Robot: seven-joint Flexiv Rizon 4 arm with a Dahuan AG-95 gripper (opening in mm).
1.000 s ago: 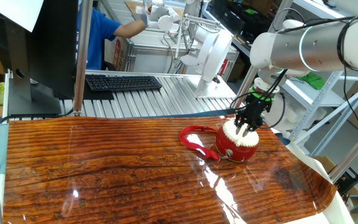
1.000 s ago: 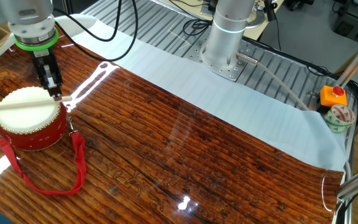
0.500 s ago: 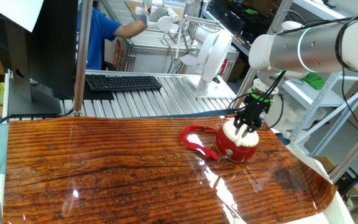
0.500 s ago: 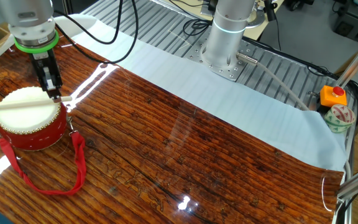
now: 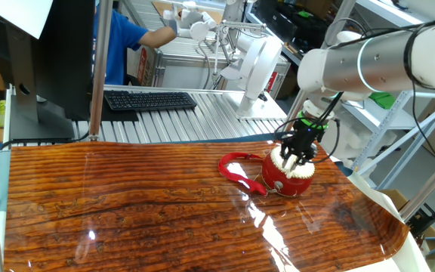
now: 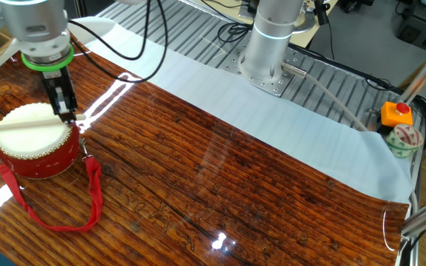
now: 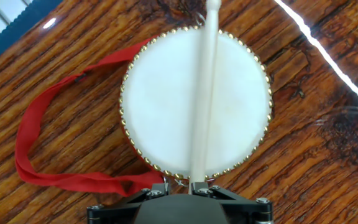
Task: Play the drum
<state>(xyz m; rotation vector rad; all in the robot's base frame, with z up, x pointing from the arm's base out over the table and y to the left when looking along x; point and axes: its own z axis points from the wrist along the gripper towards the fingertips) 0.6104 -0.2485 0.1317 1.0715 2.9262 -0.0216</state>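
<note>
The drum (image 5: 289, 175) is a squat red toy with a cream head, standing at the wooden table's far right in one fixed view. The other fixed view has the drum (image 6: 35, 144) at the left, and it fills the hand view (image 7: 166, 93). A pale wooden drumstick (image 6: 21, 123) lies level across the head, along its diameter (image 7: 204, 93). My gripper (image 6: 66, 114) points down at the drum's rim, over the stick's near end (image 7: 180, 186). Its red ribbon strap (image 6: 58, 214) trails loose on the table (image 7: 36, 137).
The arm's base (image 6: 272, 44) stands behind a white sheet (image 6: 272, 111) along the table's edge. A red button box (image 6: 396, 113) sits at the far corner. A keyboard (image 5: 149, 100) and a person in blue (image 5: 123, 45) are beyond the table.
The arm and wrist have shifted slightly sideways above the drum. The stick still lies across the head and the gripper still has no grip on it.
</note>
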